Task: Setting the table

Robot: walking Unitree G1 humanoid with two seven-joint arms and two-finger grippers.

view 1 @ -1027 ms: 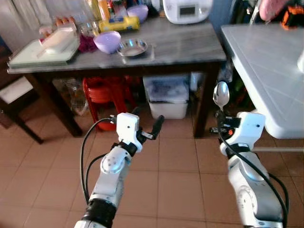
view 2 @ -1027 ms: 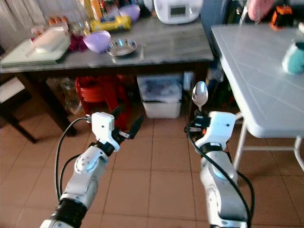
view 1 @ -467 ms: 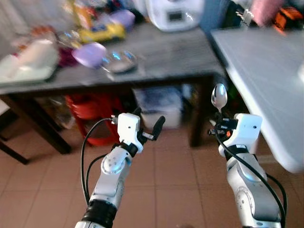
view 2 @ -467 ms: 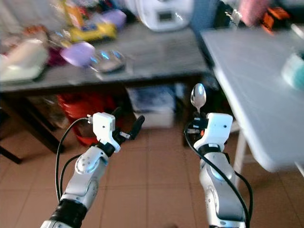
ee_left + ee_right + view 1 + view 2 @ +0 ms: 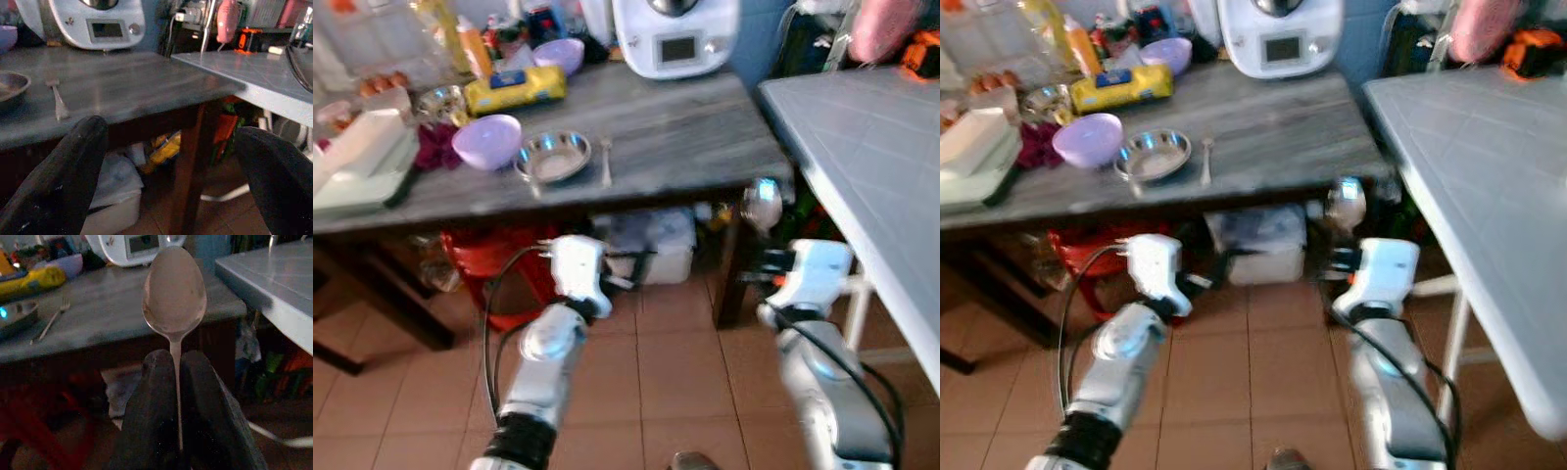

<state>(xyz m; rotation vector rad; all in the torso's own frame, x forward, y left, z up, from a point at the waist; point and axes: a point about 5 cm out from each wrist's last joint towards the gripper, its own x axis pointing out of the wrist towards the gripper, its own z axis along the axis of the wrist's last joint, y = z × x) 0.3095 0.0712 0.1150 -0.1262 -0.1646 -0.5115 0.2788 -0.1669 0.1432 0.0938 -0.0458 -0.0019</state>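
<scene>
My right gripper (image 5: 174, 367) is shut on a metal spoon (image 5: 174, 290), held upright with the bowl (image 5: 762, 203) at the top, in front of the grey counter's right end. My left gripper (image 5: 171, 161) is open with nothing between its fingers, level with the counter's front edge. On the grey counter (image 5: 675, 117) lie a fork (image 5: 605, 159), a steel bowl (image 5: 553, 157) and a purple bowl (image 5: 486, 140). The white table (image 5: 871, 147) stands at the right.
A white kitchen appliance (image 5: 675, 34), a second purple bowl (image 5: 558, 54), a yellow packet (image 5: 514, 88) and bottles crowd the counter's back. A cutting board (image 5: 357, 171) lies at its left. Red stools (image 5: 504, 259) and a plastic box (image 5: 651, 240) sit underneath. Tiled floor lies below.
The whole view has shifted: the counter and white table now stand closer and lower in the picture. Both arms keep their pose, the spoon still held upright.
</scene>
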